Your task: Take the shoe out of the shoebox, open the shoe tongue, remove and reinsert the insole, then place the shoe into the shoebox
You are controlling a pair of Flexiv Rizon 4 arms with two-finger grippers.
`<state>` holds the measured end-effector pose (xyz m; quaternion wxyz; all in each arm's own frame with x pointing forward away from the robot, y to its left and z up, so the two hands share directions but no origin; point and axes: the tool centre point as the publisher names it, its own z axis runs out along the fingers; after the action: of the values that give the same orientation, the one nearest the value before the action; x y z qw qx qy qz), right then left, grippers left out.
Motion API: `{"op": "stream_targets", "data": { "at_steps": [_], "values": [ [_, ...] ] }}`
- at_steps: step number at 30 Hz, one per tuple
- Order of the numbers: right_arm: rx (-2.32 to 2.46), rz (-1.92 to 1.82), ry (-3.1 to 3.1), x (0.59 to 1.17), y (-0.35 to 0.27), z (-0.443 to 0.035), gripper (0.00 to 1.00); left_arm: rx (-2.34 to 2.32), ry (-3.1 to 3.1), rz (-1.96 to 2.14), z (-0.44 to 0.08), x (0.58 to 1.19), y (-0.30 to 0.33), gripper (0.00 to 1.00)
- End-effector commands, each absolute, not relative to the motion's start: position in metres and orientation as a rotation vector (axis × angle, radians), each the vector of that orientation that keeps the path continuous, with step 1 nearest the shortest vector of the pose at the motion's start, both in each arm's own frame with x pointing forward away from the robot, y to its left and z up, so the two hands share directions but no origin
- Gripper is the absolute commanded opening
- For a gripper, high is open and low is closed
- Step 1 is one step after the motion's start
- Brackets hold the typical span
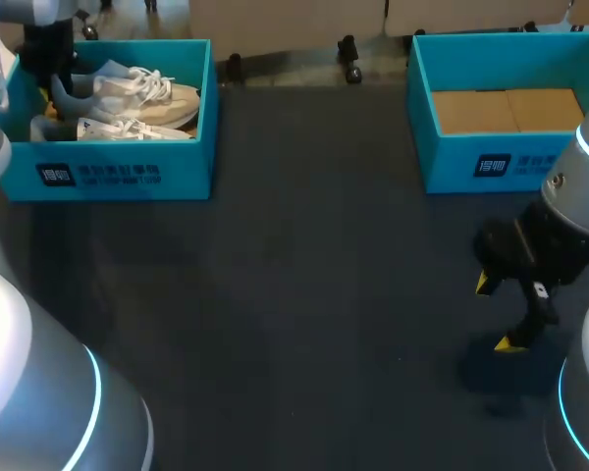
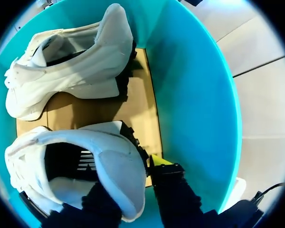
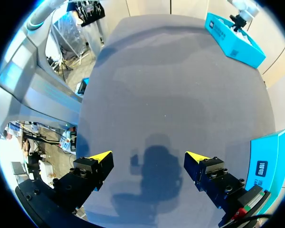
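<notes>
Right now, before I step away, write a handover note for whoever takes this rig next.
Left pincer: down in the left shoebox, at the heel of one shoe; grip cannot be judged.
Right pincer: open, holding nothing, above the table beside the right shoebox.
Second shoe lies there too.
Done: shoe worked on and set back in the left shoebox.
Left: make sure the shoe is let go, lift left pincer out of the box.
</notes>
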<state>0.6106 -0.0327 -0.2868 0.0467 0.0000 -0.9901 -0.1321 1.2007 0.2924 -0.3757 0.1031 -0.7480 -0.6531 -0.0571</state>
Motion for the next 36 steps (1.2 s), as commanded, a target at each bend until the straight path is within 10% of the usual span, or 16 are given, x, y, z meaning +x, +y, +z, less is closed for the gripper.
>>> {"op": "stream_targets", "data": {
  "at_steps": [1, 10, 17, 36],
  "values": [
    [0.0, -0.401, -3.022, 0.611, -0.032, -0.288, 1.0, -2.224, -1.932, -0.156, -0.369, 1.196, 0.292, 0.38],
    [0.0, -0.401, -3.022, 0.611, -0.032, -0.288, 1.0, -2.26, -1.948, -0.123, -0.354, 1.193, 0.284, 0.49],
    [0.0, -0.401, -3.022, 0.611, -0.032, -0.288, 1.0, -2.308, -1.971, -0.105, -0.33, 1.184, 0.282, 0.99],
    [0.0, -0.401, -3.022, 0.611, -0.032, -0.288, 1.0, -2.304, -2.001, -0.028, -0.266, 1.142, 0.282, 1.0]
  ]
}}
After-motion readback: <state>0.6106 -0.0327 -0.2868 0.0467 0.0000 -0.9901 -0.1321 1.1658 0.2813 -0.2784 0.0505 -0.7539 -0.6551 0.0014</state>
